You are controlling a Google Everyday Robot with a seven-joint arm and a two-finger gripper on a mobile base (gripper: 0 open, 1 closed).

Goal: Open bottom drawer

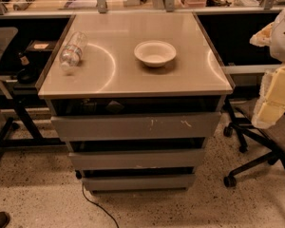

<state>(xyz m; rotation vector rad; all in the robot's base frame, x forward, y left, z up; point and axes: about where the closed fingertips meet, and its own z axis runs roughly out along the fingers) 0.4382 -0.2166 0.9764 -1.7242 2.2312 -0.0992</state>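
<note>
Tan surface (133, 75) mid-room, office chair (249, 167) to its right. The bottom drawer (138, 182) sits lowest, by the floor. Bowl (155, 52) and bottle (72, 51) lie on top. The tool (273, 96) hangs far right, spread wide.

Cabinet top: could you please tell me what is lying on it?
A white bowl stands near the middle and a clear bottle lies on its side near the left edge, apart. Whatever lies under them is covered. The gripper hangs at the picture's right edge, off the cabinet.
</note>
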